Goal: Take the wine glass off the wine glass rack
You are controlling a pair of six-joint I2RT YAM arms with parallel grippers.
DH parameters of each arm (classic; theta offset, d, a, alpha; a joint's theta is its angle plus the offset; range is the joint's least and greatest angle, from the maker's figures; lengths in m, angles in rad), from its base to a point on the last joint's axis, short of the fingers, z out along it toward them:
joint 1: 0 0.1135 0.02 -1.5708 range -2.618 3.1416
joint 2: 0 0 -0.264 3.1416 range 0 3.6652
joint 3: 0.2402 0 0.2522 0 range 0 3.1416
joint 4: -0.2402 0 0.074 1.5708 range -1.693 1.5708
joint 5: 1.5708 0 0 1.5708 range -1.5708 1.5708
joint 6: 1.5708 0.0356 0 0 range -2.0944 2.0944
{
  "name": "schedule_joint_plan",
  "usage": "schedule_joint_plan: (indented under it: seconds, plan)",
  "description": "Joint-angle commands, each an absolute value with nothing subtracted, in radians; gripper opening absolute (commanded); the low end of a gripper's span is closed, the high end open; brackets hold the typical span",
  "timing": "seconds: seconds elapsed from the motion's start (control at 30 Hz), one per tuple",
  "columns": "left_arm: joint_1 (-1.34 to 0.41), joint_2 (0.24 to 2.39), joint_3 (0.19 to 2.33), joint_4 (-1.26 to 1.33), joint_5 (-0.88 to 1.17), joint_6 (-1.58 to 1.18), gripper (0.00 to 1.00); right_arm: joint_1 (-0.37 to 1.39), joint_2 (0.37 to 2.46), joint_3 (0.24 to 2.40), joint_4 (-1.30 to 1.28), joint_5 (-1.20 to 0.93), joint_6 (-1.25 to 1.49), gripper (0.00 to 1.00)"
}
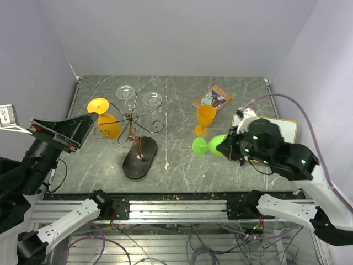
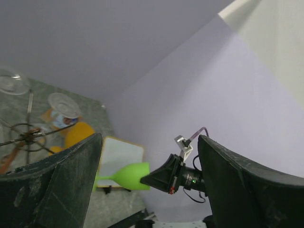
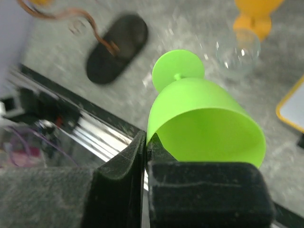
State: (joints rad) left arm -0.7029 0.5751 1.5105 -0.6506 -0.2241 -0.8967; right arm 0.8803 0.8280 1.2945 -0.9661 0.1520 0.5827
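The green glass point(image 1: 212, 144) is off the rack point(image 1: 130, 117) and to its right, well apart from it. It is turned on its side, with the round foot pointing back toward the rack and the open mouth facing the right gripper point(image 1: 228, 146). That gripper's fingers point(image 3: 118, 190) are pressed together on the rim, with the thin wall of the bowl pinched between their dark, matte pads. The right arm reaches in from the rack's far right with its wrist held well above the table point(image 1: 182, 94). The glass is clear of the tabletop.

The left gripper point(image 1: 77, 131) hangs just left of the rack. Its jaws are spread wide with nothing between them, and they face across toward the rack and the green glass. Its broad black fingers point(image 2: 57, 190) look scuffed and dusty.

The rack is thin copper-brown wire: curled scroll arms spread from a central post on a dark oval base point(image 1: 139, 157). An orange glass point(image 1: 109, 126), smooth and opaque, hangs upside down on the rack's left arm. Two clear glasses point(image 1: 126, 92) hang on the arms behind the post. A yellow glass point(image 1: 206, 117) stands upright to the right of the rack, just behind the green one. The table is grey-green stone with pale veins.
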Motion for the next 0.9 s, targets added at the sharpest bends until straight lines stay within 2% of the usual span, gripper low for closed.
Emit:
schedule_joint_plan:
  seconds: [0.0, 0.2, 0.37, 0.8, 0.87]
  plan:
    - [-0.699, 0.633, 1.577, -0.867, -0.354, -0.788, 0.89, 0.882, 0.946, 1.297, -1.194, 0.107, 0.525, 0.00]
    - [-0.699, 0.628, 1.577, -1.011, -0.406, -0.832, 0.85, 0.882, 1.140, 1.349, -1.204, 0.203, 0.508, 0.00]
    - [-0.701, 0.584, 1.534, -1.066, -0.384, -0.888, 0.83, 0.878, 1.235, 1.341, -1.143, 0.196, 0.479, 0.00]
    - [-0.700, 0.559, 1.490, -1.090, -0.334, -0.914, 0.82, 0.867, 1.315, 1.220, -1.030, 0.195, 0.449, 0.00]
    - [-0.700, 0.565, 1.482, -1.091, -0.314, -0.914, 0.83, 0.868, 1.324, 1.208, -1.021, 0.201, 0.448, 0.03]
